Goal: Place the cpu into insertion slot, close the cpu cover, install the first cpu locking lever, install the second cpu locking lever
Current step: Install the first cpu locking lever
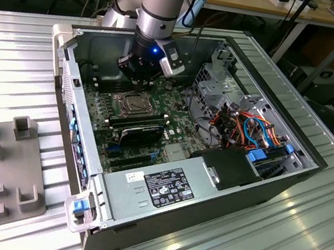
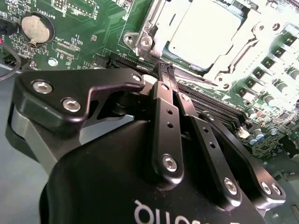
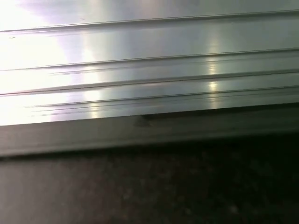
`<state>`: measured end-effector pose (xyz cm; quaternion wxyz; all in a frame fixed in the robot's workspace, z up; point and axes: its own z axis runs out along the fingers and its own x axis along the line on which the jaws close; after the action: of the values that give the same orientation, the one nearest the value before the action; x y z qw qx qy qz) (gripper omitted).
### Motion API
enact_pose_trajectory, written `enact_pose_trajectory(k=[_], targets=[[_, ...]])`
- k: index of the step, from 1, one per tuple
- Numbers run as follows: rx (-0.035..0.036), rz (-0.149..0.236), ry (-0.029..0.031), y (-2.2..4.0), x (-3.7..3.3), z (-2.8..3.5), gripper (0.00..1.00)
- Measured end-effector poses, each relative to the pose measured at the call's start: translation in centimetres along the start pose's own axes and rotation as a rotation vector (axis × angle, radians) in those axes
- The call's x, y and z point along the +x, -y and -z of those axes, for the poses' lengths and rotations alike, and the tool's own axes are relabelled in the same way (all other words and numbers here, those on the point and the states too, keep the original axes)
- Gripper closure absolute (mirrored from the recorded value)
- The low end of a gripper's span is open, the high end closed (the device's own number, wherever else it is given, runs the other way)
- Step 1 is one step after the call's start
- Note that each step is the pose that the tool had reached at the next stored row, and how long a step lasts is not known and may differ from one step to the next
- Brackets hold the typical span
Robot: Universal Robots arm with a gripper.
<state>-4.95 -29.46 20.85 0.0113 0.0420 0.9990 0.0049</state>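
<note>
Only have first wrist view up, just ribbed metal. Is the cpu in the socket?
Observer: Yes. In the second wrist view the cpu sits seated, silvery top up.
Operator: Cover down?
Observer: The cpu cover lies flat around it, with the chip showing through its window.
Operator: Claw state?
Observer: The claw is shut, with its tips pressed together right at the socket's edge. I can't make out anything held between them.
Operator: Where's the arm overall?
Observer: In the exterior view it reaches down into the open computer case, over the green board.
</note>
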Motion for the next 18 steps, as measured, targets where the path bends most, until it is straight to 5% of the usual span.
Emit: enact_pose_trajectory(k=[18], targets=[[-0.0006, 0.014, -0.0060, 0.42, -0.08, -0.27, 0.89]])
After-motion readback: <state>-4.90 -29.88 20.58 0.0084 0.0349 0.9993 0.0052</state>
